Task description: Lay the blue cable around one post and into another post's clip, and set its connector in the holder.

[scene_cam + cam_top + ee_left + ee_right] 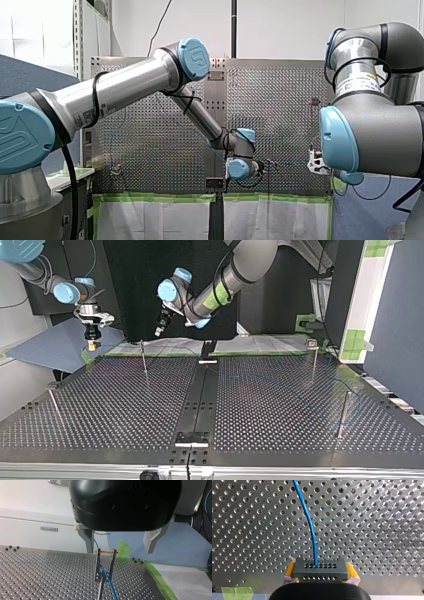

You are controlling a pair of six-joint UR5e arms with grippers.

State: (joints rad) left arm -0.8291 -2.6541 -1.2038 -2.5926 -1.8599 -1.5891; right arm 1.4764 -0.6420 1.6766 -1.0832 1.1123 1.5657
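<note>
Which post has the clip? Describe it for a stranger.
Look at the table, just ahead of my left gripper: a thin post stands there. Its top forks into two metal prongs bridged by an orange bar, with the cable running between them.

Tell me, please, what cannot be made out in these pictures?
Front view: my right arm hides most of the right gripper.
Top view: the blue cable is too thin there to follow around the posts.
Left wrist view: the edge cuts off the clip post at its foot.
Right wrist view: the gripper's body hides the connector on its near side.
Any view: which part is the holder cannot be told.
</note>
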